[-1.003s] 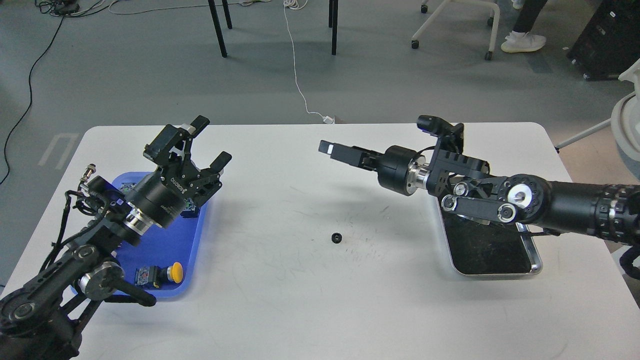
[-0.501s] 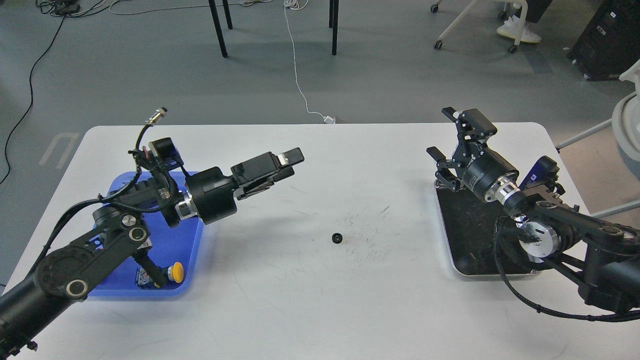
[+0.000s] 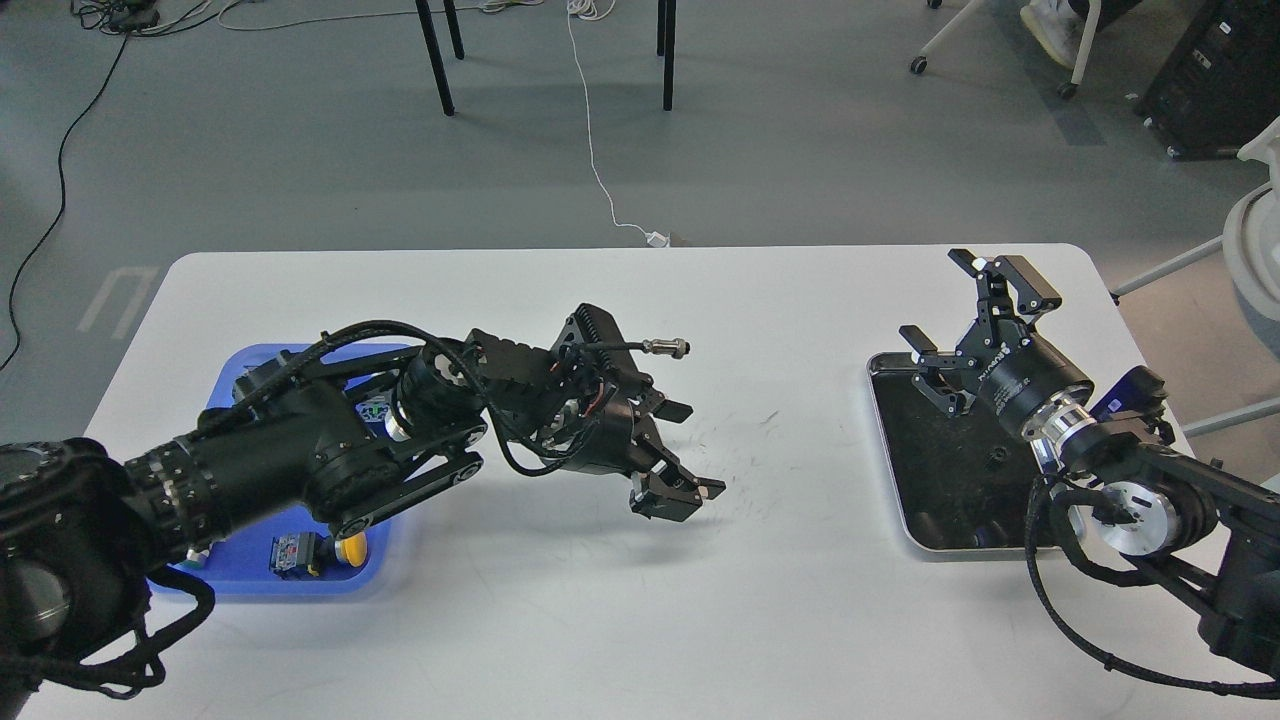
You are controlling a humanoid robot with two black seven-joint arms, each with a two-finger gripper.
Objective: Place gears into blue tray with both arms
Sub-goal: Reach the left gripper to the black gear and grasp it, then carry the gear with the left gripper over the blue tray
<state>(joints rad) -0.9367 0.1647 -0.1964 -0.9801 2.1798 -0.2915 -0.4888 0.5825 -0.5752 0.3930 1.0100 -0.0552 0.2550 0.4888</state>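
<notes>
My left arm reaches from the blue tray [image 3: 250, 585] out to the middle of the table. Its gripper [image 3: 688, 450] points down at the tabletop and is open, one fingertip [image 3: 680, 409] farther back and the other [image 3: 700, 491] nearer to me. The gear that lay on this spot is hidden by the gripper. At the right, my right gripper [image 3: 965, 312] is open and raised, with nothing between its fingers, over the far end of the metal tray [image 3: 888, 470].
A push-button switch with a yellow cap [image 3: 348, 548] lies in the blue tray's near right corner, and other small parts lie under my left arm. The metal tray has a black inside. A chair and cables are on the floor beyond the table.
My left arm swung right from the blue tray and came down over the gear, which is now covered. My right arm drew back to the right, over the metal tray, with its gripper open.
</notes>
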